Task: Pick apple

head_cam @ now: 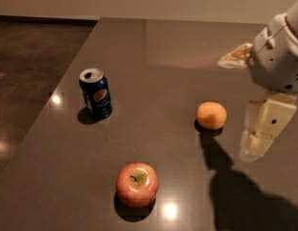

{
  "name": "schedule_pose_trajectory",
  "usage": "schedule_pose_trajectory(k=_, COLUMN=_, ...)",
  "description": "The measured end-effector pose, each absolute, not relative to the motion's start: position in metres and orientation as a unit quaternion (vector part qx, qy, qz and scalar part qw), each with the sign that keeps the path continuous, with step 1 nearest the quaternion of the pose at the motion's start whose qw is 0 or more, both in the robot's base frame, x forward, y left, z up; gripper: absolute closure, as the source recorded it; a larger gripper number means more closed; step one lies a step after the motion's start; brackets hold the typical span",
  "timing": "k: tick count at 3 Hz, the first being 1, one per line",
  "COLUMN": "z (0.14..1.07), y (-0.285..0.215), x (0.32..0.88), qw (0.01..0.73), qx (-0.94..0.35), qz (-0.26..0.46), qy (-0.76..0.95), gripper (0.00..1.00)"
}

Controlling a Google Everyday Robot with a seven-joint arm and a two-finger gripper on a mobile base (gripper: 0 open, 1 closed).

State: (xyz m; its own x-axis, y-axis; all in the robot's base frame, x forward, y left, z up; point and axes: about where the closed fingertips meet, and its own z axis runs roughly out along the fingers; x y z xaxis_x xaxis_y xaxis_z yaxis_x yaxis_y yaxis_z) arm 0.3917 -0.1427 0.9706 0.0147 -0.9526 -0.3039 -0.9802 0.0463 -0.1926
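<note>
The apple point(137, 184) is red-pink with a yellow-green patch around its dark stem. It sits on the dark table point(154, 90) near the front, left of centre. My gripper point(235, 109) hangs at the right side of the view, above the table, just right of the orange fruit point(211, 115). Its two pale fingers point(262, 127) are spread wide apart and hold nothing. The gripper is well to the right of the apple and farther back. Its shadow falls on the table below it.
A blue soda can point(95, 93) stands upright at the left of the table, behind the apple. The table's left edge drops to a brown floor point(29, 66). A pale wall runs along the back.
</note>
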Motion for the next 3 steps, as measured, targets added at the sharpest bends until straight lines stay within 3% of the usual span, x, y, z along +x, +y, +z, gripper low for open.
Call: schedule_pose_trajectory(k=3, z=0.927, y=-0.040, x=0.315, qw=0.185, qx=-0.761, qz=0.084, qy=0.617, gripper=0.00)
